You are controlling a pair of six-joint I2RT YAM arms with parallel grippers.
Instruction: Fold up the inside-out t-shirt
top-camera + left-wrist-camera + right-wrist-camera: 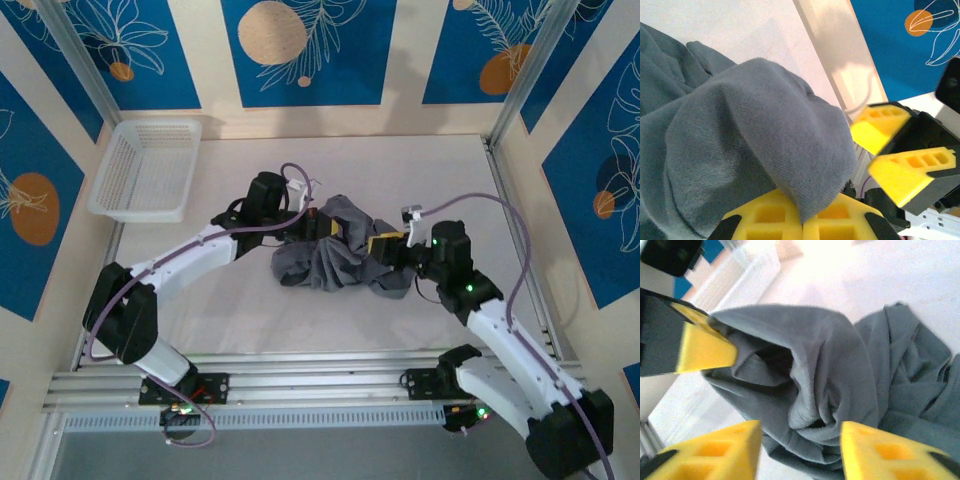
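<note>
White table point(400, 170), left hand point(802, 214) pinched shut on grey t-shirt point(330, 262), right hand point(800, 430) half open beside it

Crumpled folds of the t-shirt point(330, 262) bury its sleeves (neckline too) from view.

blocked: crumpled t-shirt point(335, 255) heaped mid-table | basket point(150, 165) at far-left corner | free: bare table point(400, 170) far side, near strip

I see bright light from above. The table point(900, 270) glares white in my right wrist view, and close things look blurry.
</note>
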